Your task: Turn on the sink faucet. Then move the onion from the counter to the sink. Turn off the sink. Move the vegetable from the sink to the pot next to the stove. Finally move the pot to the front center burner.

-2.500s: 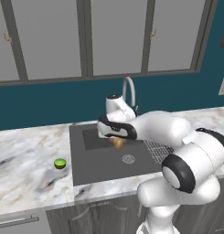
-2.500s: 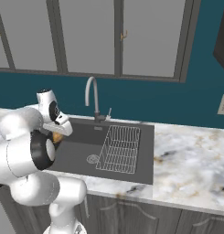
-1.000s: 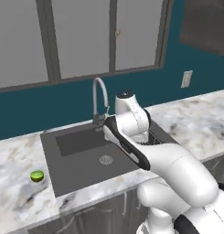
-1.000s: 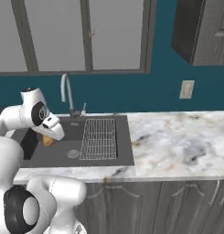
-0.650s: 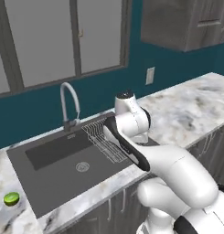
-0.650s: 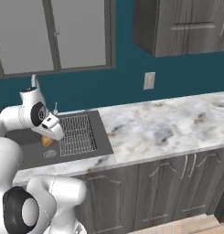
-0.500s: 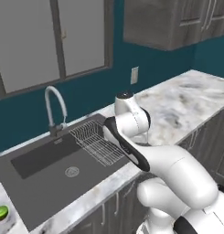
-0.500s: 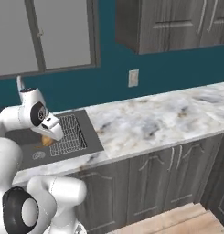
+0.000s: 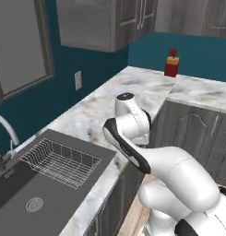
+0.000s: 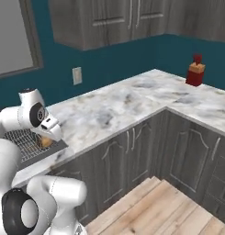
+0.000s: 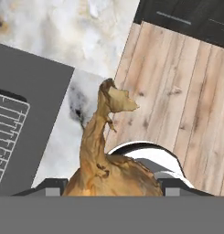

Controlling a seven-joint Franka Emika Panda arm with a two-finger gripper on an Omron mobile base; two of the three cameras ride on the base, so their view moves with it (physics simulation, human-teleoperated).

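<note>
The onion (image 11: pixel 109 169), a tan-brown bulb with a thin twisted stalk, sits between my fingertips (image 11: pixel 54 183) in the hand view. My gripper (image 11: pixel 113 185) is shut on it. From the right base camera, the gripper (image 10: pixel 47 137) holds the onion (image 10: pixel 46 142) above the sink's right edge, over the wire rack (image 10: pixel 22 142). The dark grey sink (image 9: pixel 50 184) lies at the lower left in the left base view, with its rack (image 9: pixel 59 161) and round drain (image 9: pixel 34 204). The silver sink faucet (image 9: pixel 6 133) rises at the far left edge. The marble counter (image 9: pixel 110 101) runs right from the sink.
The counter (image 10: pixel 114 110) bends round a corner, where a red knife block stands. A wall outlet (image 10: pixel 77 75) is on the teal wall. Grey cabinet fronts (image 10: pixel 132 151) drop to a wooden floor (image 10: pixel 155 206). Upper cabinets (image 9: pixel 110 23) hang above.
The whole picture has swung right with the base: the sink has slid to the left edge and the corner counter with the red knife block has come in. The onion stays gripped.
</note>
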